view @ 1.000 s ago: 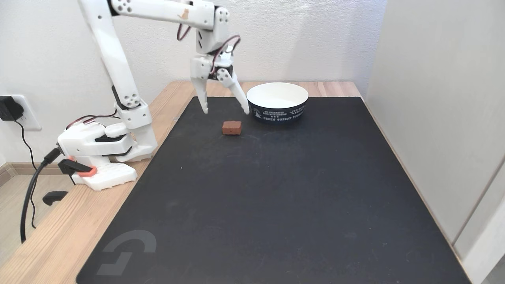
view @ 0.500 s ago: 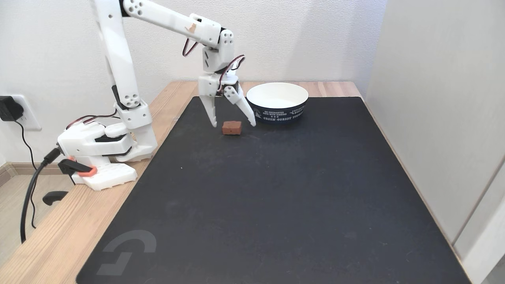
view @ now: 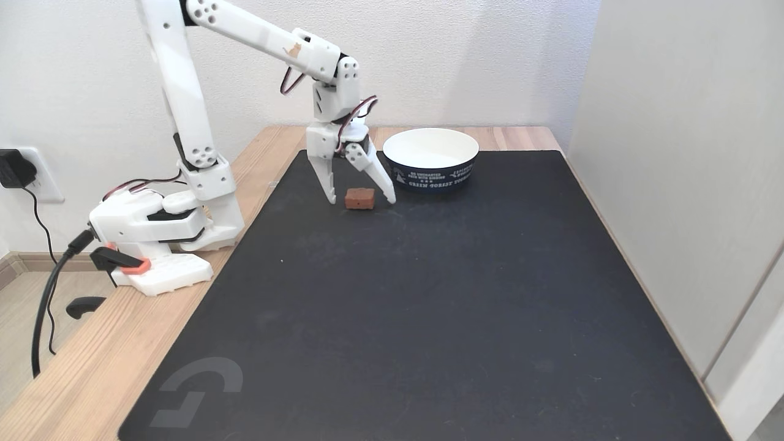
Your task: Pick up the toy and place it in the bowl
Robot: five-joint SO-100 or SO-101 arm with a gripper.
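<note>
The toy (view: 359, 198) lay on the black mat (view: 429, 306) toward its far end, between the 2 spread fingers of the gripper (view: 361, 199), which pointed down around it without visibly touching. The bowl (view: 430, 159) stood just right of the gripper, farther back.

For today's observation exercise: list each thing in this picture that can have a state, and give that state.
tool: open, one fingertip either side of the toy
toy: lying flat on the mat, not gripped
bowl: upright, looks empty
mat: flat on the table
plug: in the wall socket
</note>
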